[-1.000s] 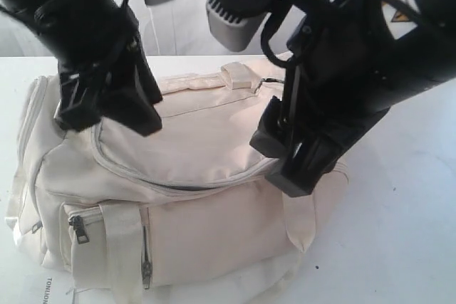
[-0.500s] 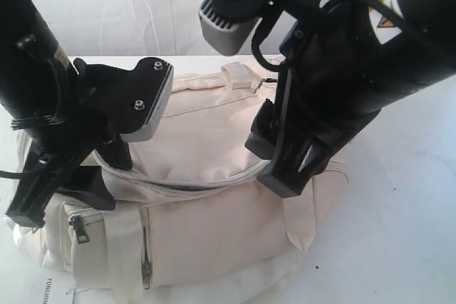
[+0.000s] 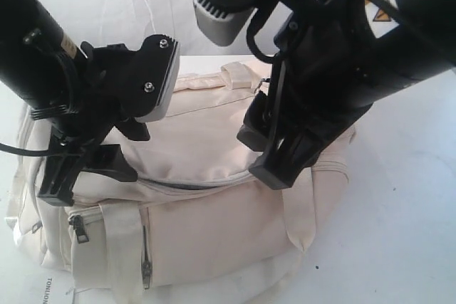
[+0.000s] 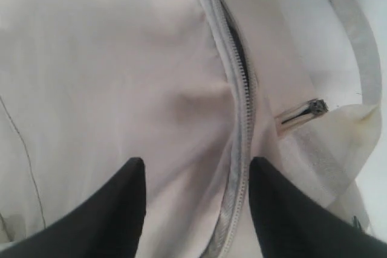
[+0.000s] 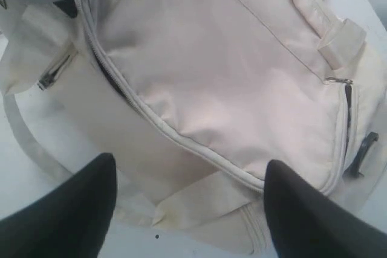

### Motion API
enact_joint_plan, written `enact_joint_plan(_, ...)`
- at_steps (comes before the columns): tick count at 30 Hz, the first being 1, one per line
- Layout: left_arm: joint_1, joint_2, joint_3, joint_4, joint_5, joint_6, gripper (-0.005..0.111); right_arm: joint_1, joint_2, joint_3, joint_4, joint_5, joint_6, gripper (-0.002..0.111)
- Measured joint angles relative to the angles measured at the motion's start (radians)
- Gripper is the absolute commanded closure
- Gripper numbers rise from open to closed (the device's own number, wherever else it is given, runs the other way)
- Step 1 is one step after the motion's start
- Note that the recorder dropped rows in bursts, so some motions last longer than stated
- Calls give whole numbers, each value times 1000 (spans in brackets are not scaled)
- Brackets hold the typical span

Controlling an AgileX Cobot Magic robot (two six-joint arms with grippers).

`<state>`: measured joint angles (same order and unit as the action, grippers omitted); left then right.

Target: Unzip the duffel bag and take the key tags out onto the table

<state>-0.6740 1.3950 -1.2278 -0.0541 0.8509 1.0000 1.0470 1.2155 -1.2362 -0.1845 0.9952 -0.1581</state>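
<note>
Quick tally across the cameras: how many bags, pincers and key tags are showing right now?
Bags: 1, the duffel bag
Pincers: 2, the left pincer and the right pincer, both open
Tags: 0, no key tags in view
Total: 3

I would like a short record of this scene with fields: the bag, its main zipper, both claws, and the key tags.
bag: cream duffel bag lying on the white table
main opening: zipper partly undone, a narrow dark gap shows
left claw: left claw open, above the bag, the zipper line between its fingers, holding nothing
right claw: right claw open, above the bag, holding nothing
key tags: not visible in any view
</note>
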Motion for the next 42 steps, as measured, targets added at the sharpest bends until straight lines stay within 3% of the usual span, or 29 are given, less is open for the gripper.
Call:
enact_joint_plan(11, 0, 0, 10, 6, -36, 0, 53, 0, 0, 0, 0, -2, 0, 43)
enact_joint_plan(19, 0, -2, 67, 6, -73, 2, 90, 0, 0, 0, 0, -2, 0, 43)
enact_joint_plan(24, 0, -2, 71, 6, -79, 2, 106, 0, 0, 0, 0, -2, 0, 43)
enact_joint_plan(35, 0, -3, 44, 13, -123, 2, 107, 0, 0, 0, 0, -2, 0, 43)
enact_joint_plan(42, 0, -3, 44, 66, -259, -17, 107, 0, 0, 0, 0, -2, 0, 43)
